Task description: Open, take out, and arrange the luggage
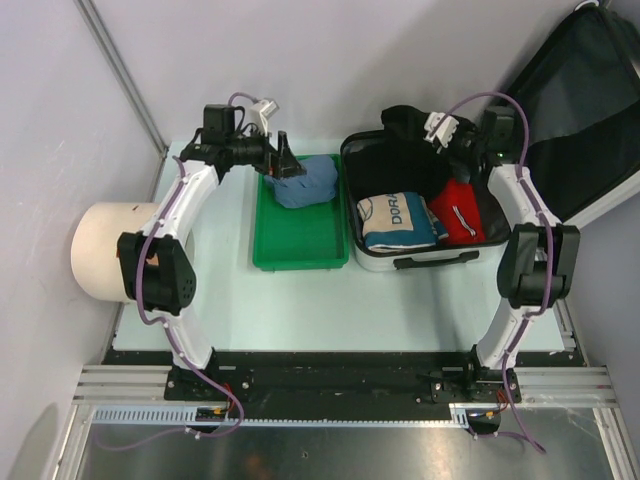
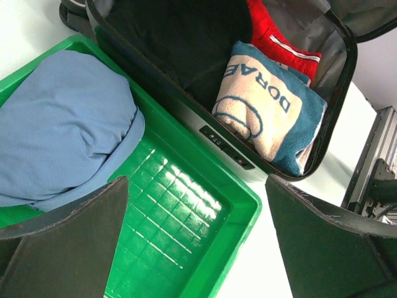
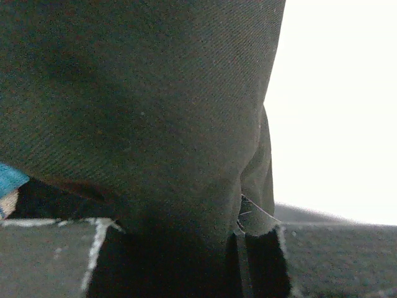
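The luggage (image 1: 415,262) lies open at the right of the table, its dark-lined lid (image 1: 585,100) leaning back against the wall. Inside it are a black garment (image 1: 400,150), a blue and cream towel (image 1: 398,220) and a red garment (image 1: 462,212). My right gripper (image 1: 435,135) is over the far part of the case, shut on a fold of the black garment (image 3: 136,93), which bunches up between its fingers (image 3: 56,254). My left gripper (image 1: 285,160) hangs open over the green tray (image 2: 205,211), just beside a blue garment (image 2: 62,124) lying in it.
A cream cylinder (image 1: 100,250) lies at the table's left edge beside the left arm. The green tray (image 1: 300,250) sits directly left of the luggage (image 2: 223,144), nearly touching it. A grey wall closes the back and the right side.
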